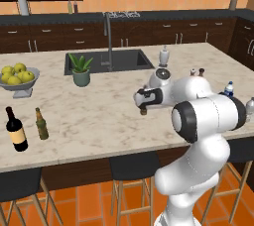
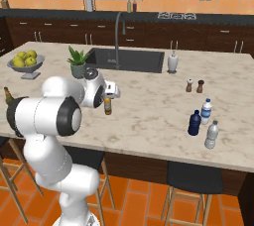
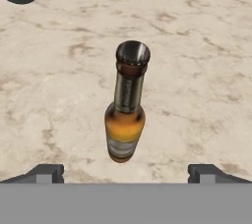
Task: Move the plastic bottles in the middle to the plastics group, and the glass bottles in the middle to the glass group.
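Brown bottle (image 3: 126, 115) below open tool (image 3: 126, 171).

No wording can be read anywhere. The brown beer bottle (image 3: 125, 115) carries an orange label and a neck band with blurred marks, the wine bottle (image 1: 16, 130) a tan label, the water bottle (image 2: 206, 111) a blue one; all illegible.

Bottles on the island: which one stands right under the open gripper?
The brown bottle with the orange label, alone mid-counter beneath the gripper. The olive green bottle stands beside the wine bottle.
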